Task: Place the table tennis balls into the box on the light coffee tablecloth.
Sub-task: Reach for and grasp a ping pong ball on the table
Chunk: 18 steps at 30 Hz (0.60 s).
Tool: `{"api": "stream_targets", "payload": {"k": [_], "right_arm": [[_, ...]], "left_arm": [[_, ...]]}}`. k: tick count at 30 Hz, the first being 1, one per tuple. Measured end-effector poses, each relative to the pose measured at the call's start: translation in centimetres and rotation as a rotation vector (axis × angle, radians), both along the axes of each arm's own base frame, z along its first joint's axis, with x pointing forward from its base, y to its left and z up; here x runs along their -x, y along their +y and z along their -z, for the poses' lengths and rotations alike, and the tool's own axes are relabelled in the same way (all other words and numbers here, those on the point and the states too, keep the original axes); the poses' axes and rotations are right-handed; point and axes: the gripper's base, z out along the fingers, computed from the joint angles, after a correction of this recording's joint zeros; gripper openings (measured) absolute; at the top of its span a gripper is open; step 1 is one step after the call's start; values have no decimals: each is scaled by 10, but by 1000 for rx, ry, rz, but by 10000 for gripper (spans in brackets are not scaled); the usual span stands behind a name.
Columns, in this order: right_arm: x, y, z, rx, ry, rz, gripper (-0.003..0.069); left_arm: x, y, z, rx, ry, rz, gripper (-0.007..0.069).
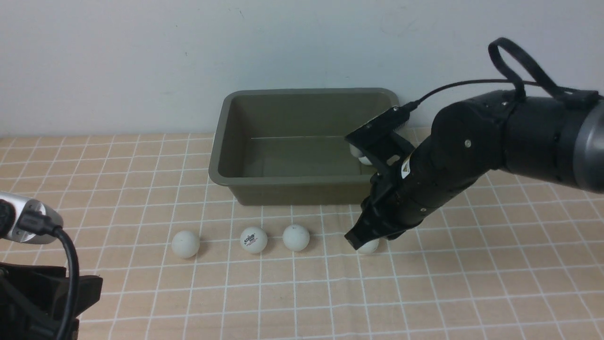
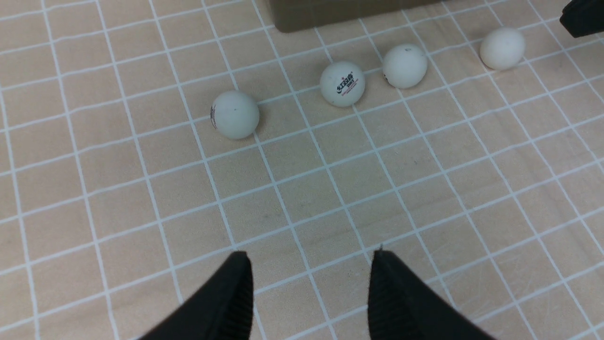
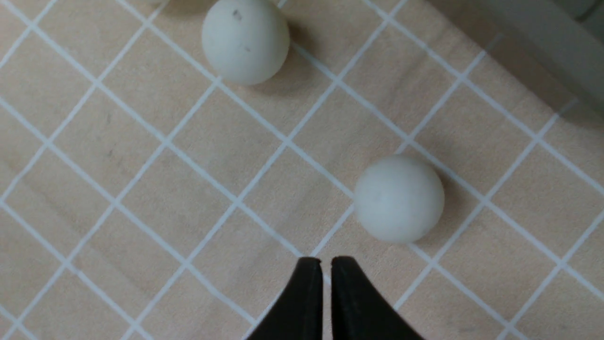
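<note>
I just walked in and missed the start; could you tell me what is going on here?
The robot is putting table tennis balls into the olive-green box. Two balls, partly hidden by the right arm, lie inside; four lie on the checked tablecloth. The right gripper, shut and empty, is above the table near the rightmost ball. The left gripper hangs open, away from them.

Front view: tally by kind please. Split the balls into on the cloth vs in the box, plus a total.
table tennis balls on the tablecloth: 4
table tennis balls in the box, partly hidden: 2
box: 1
Total: 7 things, 6 of them balls
</note>
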Motion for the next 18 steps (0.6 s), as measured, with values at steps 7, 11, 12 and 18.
{"api": "stream_targets", "payload": {"k": [7, 11, 12, 18], "right_arm": [[-6, 3, -3, -4, -99, -68, 42], [-7, 3, -4, -2, -117, -83, 132], [-7, 3, -4, -2, -116, -83, 139], [-5, 2, -3, 0, -91, -67, 337]], "left_arm": [[0, 0, 0, 0, 0, 0, 278], [0, 0, 0, 0, 0, 0, 278], [0, 0, 0, 0, 0, 0, 278], [0, 0, 0, 0, 0, 0, 278]]}}
